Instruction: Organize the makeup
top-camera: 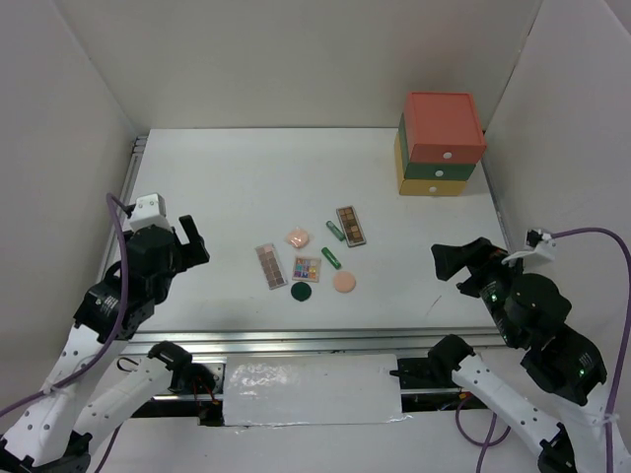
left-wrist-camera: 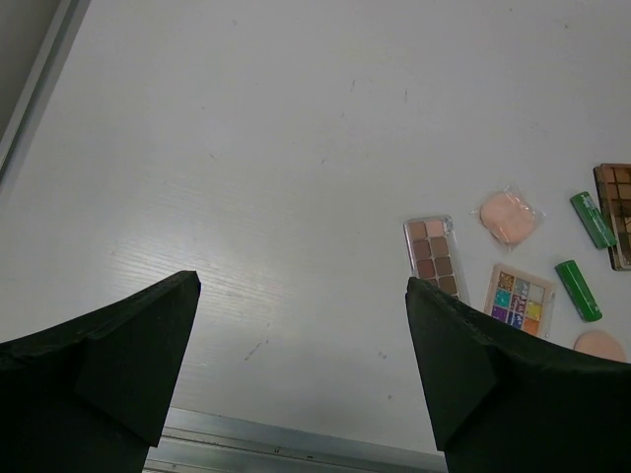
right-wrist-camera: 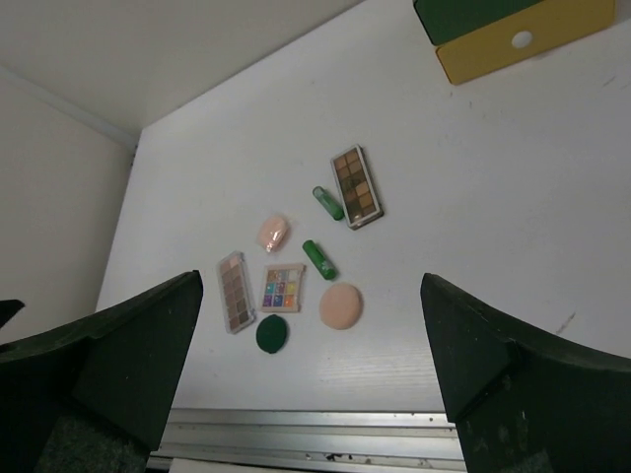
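Left hand (top-camera: 192, 243) and right hand (top-camera: 450, 268) wide open, empty, either side of makeup (top-camera: 307, 268).

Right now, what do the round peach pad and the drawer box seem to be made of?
The round peach pad: probably soft foam or sponge; matte, no glare, rounded edge.
The drawer box: painted wood or plastic, cannot tell which; flat matte colours, crisp edges, white knobs.

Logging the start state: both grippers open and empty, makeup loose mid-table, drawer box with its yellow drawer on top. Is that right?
Not quite: the top external view shows the drawer box with its red drawer on top and yellow at the bottom. The rest holds: left gripper and right gripper open and empty, makeup loose mid-table.
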Robot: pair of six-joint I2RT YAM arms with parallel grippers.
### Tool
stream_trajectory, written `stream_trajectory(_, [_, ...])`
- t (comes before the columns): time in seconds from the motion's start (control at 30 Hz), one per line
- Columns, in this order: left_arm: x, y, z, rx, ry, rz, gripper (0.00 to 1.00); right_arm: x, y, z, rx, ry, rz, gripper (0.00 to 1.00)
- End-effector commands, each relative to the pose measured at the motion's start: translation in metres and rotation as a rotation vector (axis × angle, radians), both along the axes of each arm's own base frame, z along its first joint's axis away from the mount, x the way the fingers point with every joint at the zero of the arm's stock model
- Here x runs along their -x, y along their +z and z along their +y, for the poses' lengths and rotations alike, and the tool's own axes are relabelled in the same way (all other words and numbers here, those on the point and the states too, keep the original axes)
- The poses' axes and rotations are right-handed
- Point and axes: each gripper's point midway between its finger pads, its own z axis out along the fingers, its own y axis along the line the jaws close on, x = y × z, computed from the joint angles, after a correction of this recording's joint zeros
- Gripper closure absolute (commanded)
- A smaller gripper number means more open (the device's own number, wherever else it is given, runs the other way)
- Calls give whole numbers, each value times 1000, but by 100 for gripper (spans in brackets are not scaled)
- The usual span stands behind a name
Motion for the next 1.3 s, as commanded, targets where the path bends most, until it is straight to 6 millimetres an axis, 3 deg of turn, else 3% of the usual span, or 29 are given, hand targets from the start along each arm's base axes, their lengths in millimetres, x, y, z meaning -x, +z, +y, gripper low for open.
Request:
stream_trajectory(0.0, [-4, 6, -1, 0, -5, -24, 1, -4, 11, -1, -51, -24, -66, 0])
stream_trajectory(0.13, [-3, 9, 0, 5, -2, -39, 1, -17, 0, 10, -71, -18, -65, 0])
stream_trajectory(0.27, [-3, 10, -7, 14, -46, -48, 1, -54, -27, 50, -61, 49, -12, 0])
stream_trajectory(0.3, [-3, 9, -12, 17, -80, -47, 1, -68, -42, 66, -45, 78, 45, 0])
stream_trajectory(0.33, [-4, 8, -15, 19, -95, -48, 1, -80, -38, 76, -67, 97, 18, 0])
stream_trajectory(0.37, [-4, 7, -18, 19, -114, -45, 1, -93, -47, 86, -68, 132, 48, 0])
stream_trajectory(0.4, [-6, 5, -18, 17, -110, -38, 1, -106, -31, 93, -104, 161, -14, 0])
stream_trajectory(0.43, [-5, 3, -19, 14, -114, -26, 1, -119, -36, 97, -107, 189, -7, 1])
stream_trajectory(0.47, [-6, 2, -20, 15, -118, -21, 1, -138, -32, 76, -140, 138, -28, 1])
stream_trajectory(0.5, [-7, 0, -22, 12, -124, -11, 1, -149, -29, 87, -203, 231, -42, 1])
stream_trajectory(0.53, [-8, -1, -23, 12, -132, -8, 1, -160, -27, 78, -221, 229, -56, 1])
stream_trajectory(0.57, [-9, -2, -25, 9, -137, 0, 1, -178, -18, 52, -225, 170, -111, 3])
stream_trajectory(0.6, [-9, -3, -26, 10, -143, 4, 1, -187, -19, 43, -232, 156, -114, 6])
stream_trajectory(0.67, [-9, -3, -28, 12, -153, 5, 1, -213, -37, 12, -243, 81, -95, 15])
stream_trajectory(0.7, [-9, -3, -29, 11, -157, 4, 1, -223, -36, -16, -250, 19, -138, 16])
stream_trajectory(0.77, [-9, -3, -31, 14, -166, 1, 1, -239, -58, -32, -314, 17, -116, 16])
stream_trajectory(0.83, [-9, -4, -33, 14, -174, 3, 1, -257, -73, -58, -348, -8, -118, 2])
stream_trajectory(0.9, [-10, -3, -33, 15, -176, 3, 1, -268, -75, -70, -340, -21, -139, 4])
stream_trajectory(0.93, [-9, -4, -32, 13, -172, 7, 1, -274, -90, -79, -347, -37, -115, 5])
stream_trajectory(1.03, [-9, -3, -32, 15, -174, -1, 1, -285, -101, -94, -352, -67, -115, 5])
stream_trajectory(1.27, [-11, -6, -36, 6, -197, 14, 1, -317, -105, -105, -364, -31, -146, 7])
